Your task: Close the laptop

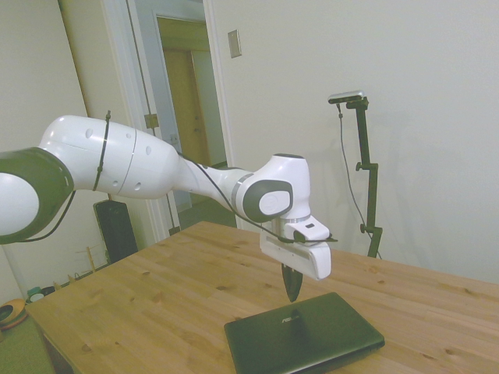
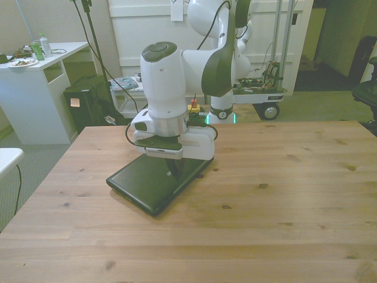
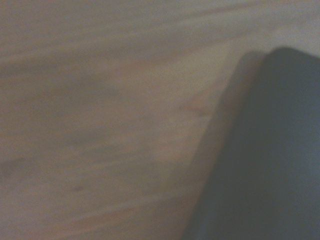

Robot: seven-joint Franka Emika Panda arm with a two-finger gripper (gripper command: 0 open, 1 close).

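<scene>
Gripper (image 1: 291, 290): fingers pressed together, pointing down, tips just above lid. Laptop (image 1: 308, 335): directly beneath, lid flat, apparently shut, on wooden table (image 1: 156, 300). Risk: further descent could press fingertips hard into lid, scratching or denting it.

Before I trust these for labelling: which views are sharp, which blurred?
Side view: sharp, slim dark grey-black laptop closed, logo legible. Front view: sharp, greenish cast. Wrist view: out of focus, laptop corner and wooden table soft.

Even, soft indoor lighting in side and front views; wrist view heavily blurred, dim, out of focus.
</scene>
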